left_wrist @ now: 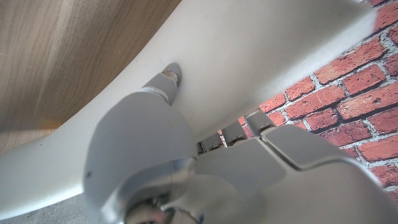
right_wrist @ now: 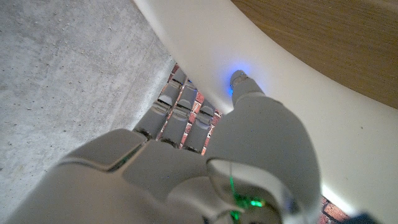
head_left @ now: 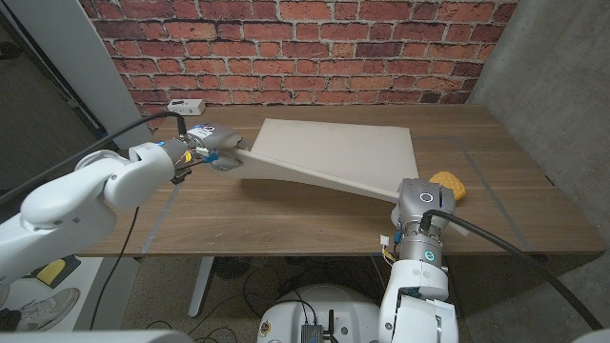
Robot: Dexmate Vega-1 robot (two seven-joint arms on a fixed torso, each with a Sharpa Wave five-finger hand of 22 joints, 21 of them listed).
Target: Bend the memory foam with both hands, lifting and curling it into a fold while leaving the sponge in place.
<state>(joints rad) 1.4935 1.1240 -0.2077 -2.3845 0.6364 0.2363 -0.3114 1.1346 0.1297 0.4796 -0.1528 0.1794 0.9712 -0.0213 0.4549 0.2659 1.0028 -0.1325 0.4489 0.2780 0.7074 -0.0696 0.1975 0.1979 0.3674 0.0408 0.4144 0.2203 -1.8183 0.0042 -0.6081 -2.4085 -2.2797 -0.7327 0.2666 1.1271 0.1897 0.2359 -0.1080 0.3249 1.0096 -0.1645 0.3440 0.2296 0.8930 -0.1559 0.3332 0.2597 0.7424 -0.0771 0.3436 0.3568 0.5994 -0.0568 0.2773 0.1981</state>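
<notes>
Head view: both my hands, left (head_left: 217, 146) and right (head_left: 419, 198), pinch the memory foam (head_left: 334, 152) in closed fingers; curl inward evenly, clear of the sponge (head_left: 450, 183)

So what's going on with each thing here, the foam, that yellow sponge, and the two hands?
Foam: whole strip lifted off the table between both hands.
Sponge: lying on the table by the right hand, untouched.
Left hand: grips the foam's left corner.
Right hand: grips the foam's near right corner.
</notes>
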